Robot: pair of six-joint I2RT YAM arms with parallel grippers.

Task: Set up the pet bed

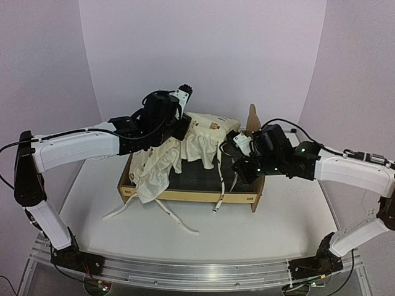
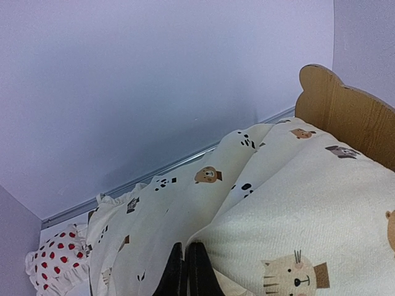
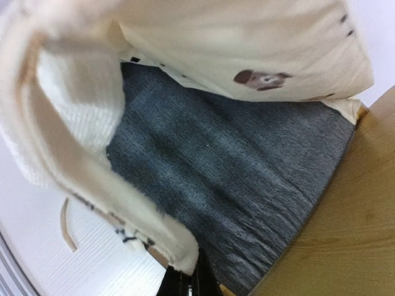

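While the cover (image 1: pixel 207 134) drapes over the pet bed (image 1: pixel 185 196), L gripper (image 2: pixel 187 251) & R gripper (image 3: pixel 189 279) each pinch it, jaws fully closed.

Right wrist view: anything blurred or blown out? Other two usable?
Right wrist: cover near the lens is soft and bright, grey felt base sharp. Left wrist: crisp, even light, no glare. Top external: diffuse light, soft shadows on the table, front rail looks bowed.

I'm standing in what is probably a robotics lab booth: bare pale walls (image 1: pixel 203 55) are closing round a white table (image 1: pixel 278 228) (aluminium rail (image 1: pixel 197 270) at its edge) carrying two robot arms (image 1: pixel 74 145).
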